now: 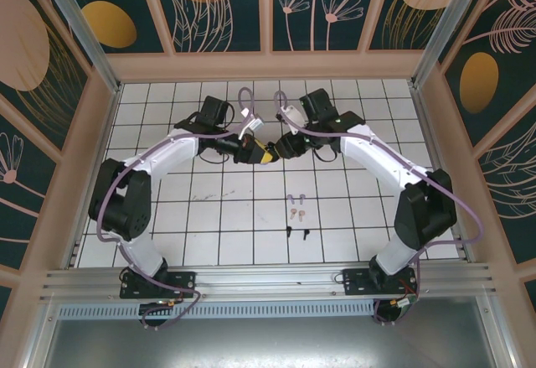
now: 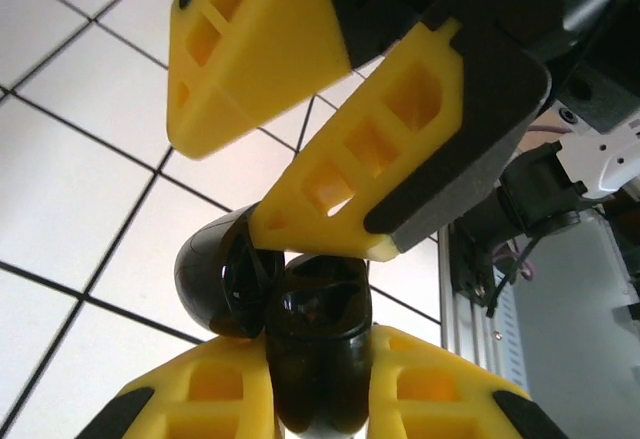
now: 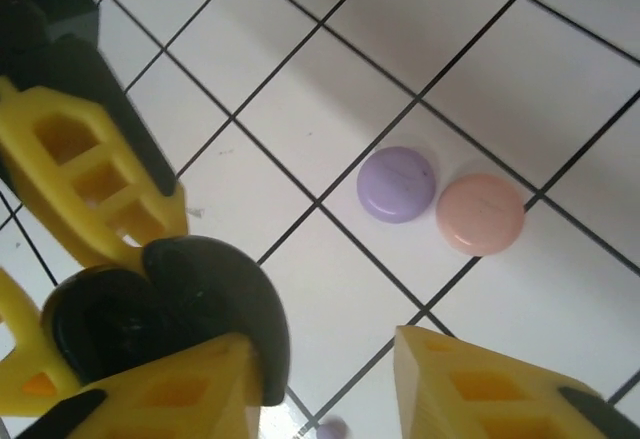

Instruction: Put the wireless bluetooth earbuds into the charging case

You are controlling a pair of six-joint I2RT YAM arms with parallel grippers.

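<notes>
Left tool (image 2: 320, 384) sits clenched on the base of a black charging case (image 2: 318, 344), whose lid (image 2: 215, 284) hangs open toward the left of the frame. Just beyond it, the right tool (image 2: 225, 181) reaches in from the upper frame, jaws apart and grasping nothing. One fingertip (image 2: 275, 227) looks to be touching the lid's edge.

Seen from above, both tools meet over the middle of the tiled surface (image 1: 218, 217). Farther off on the tiles, a closed lavender case (image 3: 397, 184) and a pink case (image 3: 480, 214) lie just beside each other.

The buds lie below the tools in the overhead frame, toward the arm bases and slightly right of centre. The lavender earbuds (image 1: 290, 198) come first, then the pink earbuds (image 1: 293, 215), with the black earbuds (image 1: 306, 235) lowest.

As I judge it, the black pair sits well apart from the held case, down-frame on the right arm's side, so the free right tool is the nearer one to fetch it. The stems are too small to tell their direction.
</notes>
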